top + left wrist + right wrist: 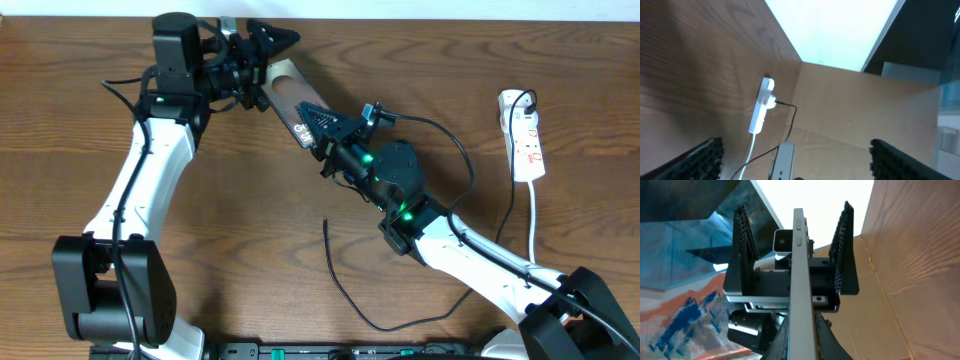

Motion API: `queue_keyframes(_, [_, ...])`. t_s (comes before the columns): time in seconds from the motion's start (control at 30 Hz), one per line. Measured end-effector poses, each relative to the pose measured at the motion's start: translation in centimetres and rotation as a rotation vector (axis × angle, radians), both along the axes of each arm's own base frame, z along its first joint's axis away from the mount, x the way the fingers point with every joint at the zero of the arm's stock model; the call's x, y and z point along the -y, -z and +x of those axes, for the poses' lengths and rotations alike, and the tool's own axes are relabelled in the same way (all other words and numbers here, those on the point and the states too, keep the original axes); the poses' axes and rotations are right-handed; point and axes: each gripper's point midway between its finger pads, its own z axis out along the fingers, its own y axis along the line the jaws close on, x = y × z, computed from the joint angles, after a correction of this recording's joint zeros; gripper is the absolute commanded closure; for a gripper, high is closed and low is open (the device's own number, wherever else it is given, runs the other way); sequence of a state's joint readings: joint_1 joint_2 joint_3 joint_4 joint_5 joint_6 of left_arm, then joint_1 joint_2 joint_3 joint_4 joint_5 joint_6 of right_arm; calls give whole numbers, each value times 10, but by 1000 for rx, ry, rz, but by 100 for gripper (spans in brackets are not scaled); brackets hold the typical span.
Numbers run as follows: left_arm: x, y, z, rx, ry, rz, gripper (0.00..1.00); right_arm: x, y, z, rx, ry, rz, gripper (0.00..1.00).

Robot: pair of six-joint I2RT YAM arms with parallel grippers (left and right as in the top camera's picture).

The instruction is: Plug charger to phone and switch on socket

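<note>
Right gripper [318,126] pinches phone [285,92], upper centre. Left gripper [793,207] open, straddling it. Centre phone before closing.

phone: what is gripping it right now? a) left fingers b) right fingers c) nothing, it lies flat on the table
b: the right fingers are shut on one end of the phone, while the left fingers stand open on either side of it.

Arm links [140,180]: white shells, black joint housings.
Left gripper [268,68]: black; ribbed finger pads [705,160].
Right gripper [318,125]: black; green indicator lights [367,158] behind the wrist.
Cabling [120,210]: black, routed along both arms.
</note>
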State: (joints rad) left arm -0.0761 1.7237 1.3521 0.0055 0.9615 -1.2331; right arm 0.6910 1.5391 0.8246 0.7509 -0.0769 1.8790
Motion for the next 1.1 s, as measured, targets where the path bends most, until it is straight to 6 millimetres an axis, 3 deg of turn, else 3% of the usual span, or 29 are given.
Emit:
queue_keyframes(0.57, [2,-4,2,30,3,1,21,16,0,14,-5,128,5,99])
queue_keyframes(0.77, [7,-4,0,56,18,16,36,18,0,15,-5,147,6,98])
queue_keyframes(1.1, [19,-5,-5,93,59,34,38,15,1,13,-8,141,3,98])
